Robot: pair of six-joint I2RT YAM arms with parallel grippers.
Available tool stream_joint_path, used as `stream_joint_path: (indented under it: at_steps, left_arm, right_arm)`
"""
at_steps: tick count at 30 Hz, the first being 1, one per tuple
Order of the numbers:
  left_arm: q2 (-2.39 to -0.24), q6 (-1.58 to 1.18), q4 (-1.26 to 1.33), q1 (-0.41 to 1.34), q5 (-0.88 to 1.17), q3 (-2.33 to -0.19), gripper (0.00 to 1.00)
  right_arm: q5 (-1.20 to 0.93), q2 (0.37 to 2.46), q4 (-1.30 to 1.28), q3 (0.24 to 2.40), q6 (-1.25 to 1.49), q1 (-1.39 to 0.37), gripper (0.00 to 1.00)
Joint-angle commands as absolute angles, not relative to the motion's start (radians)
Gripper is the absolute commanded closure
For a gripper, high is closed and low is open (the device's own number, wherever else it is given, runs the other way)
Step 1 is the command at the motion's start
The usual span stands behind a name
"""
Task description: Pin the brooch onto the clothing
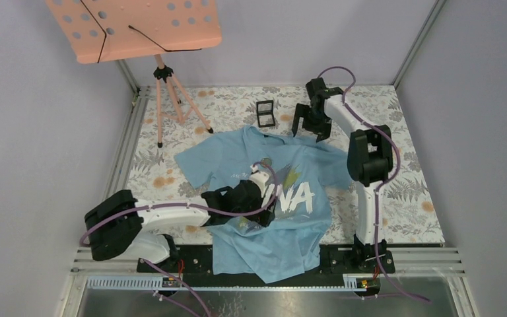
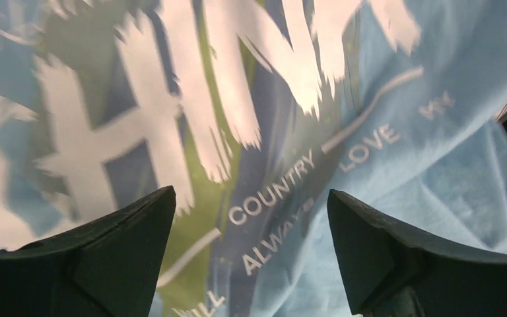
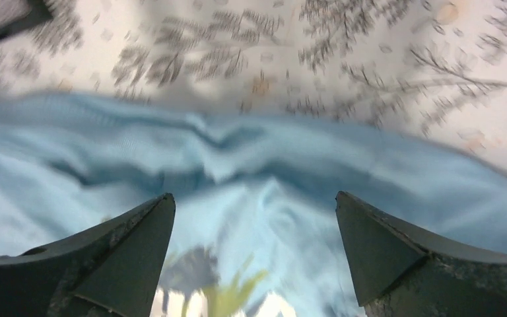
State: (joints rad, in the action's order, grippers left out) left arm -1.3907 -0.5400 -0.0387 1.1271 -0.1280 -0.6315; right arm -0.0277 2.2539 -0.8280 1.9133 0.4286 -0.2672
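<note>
The left gripper (image 2: 251, 198) gaped wide and empty, with white lettering of the T-shirt (image 2: 436, 165) between and beyond its jaws. The right gripper (image 3: 254, 201) gaped empty too, rumpled T-shirt edge between its jaws. Where the brooch lay was too small to tell.

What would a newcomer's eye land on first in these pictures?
The light blue T-shirt with white lettering, spread mid-table on the floral cloth. The left gripper hovers open over that lettering, the right gripper open above the shirt's far edge. A pink music stand looms at the far left.
</note>
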Motion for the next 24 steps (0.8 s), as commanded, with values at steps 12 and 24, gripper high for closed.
stream_joint_path:
  at_steps: [12, 24]
  left_arm:
    - [-0.93, -0.544, -0.301, 0.55, -0.093, -0.779, 0.01]
    - [-0.679, -0.265, -0.503, 0.413, -0.248, -1.014, 0.01]
  right_arm:
    - [0.007, 1.175, -0.532, 1.14, 0.272, -0.168, 0.0]
    - [0.142, 0.527, -0.326, 0.779, 0.16, -0.166, 0.0]
